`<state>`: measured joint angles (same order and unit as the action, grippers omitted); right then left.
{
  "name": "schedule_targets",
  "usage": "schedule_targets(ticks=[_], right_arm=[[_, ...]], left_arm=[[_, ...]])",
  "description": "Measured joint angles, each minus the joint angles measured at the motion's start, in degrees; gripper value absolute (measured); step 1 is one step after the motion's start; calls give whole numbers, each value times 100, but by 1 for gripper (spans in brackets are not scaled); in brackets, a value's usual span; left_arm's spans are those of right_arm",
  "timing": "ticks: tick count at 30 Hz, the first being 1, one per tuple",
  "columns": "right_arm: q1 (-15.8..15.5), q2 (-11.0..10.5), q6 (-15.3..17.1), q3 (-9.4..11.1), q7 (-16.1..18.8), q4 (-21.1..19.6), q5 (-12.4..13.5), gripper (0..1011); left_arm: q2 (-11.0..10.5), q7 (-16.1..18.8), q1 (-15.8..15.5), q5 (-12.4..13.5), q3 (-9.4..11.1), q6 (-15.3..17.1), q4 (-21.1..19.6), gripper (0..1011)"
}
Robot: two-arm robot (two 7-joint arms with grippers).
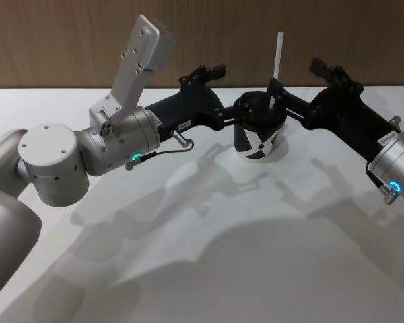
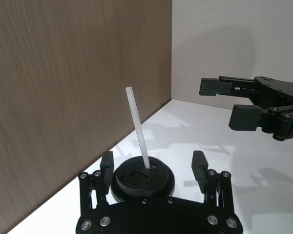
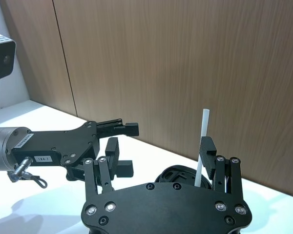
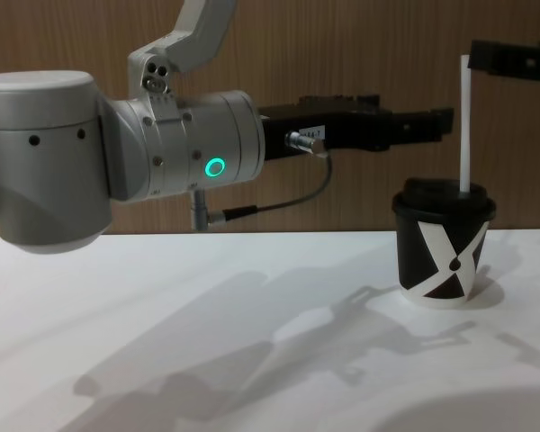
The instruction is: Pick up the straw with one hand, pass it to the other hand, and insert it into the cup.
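**Straw stands in the lid, both hands spread around the cup**

The straw (image 1: 278, 55) stands almost upright, its lower end through the domed lid of the cup (image 1: 259, 134), which sits on the white desk (image 1: 209, 249) right of centre near the top of the head frame. Its long axis runs nearly vertical, with a slight lean seen in the left wrist frame, where the tube rises from the lid at lower centre.

The left hand (image 2: 152, 166) is released: its two fingers (image 2: 106, 163) sit either side of the lid, apart from it, with the straw between them and touching neither. The right hand (image 3: 162, 154) is also spread wide; in its wrist frame the straw rises just beside one finger (image 3: 208, 148), but whether they touch cannot be told. In the chest frame the straw (image 4: 465, 126) stands free above the cup (image 4: 443, 247) at the right.

Judging from this, the insertion looks done. The straw lies inside the reach of both hands, slightly nearer the right one, so a retreat should go straight back along each hand's own line, without a sideways sweep that could knock the tube.
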<state>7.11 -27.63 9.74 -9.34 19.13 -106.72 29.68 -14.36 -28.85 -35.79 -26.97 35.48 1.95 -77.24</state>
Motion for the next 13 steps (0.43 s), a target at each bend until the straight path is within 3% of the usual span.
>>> schedule_targets(ticks=[13], right_arm=[[0, 0, -1, 0, -1, 0, 6, 1001]], left_arm=[[-5, 7, 8, 4, -3, 6, -12, 1000]])
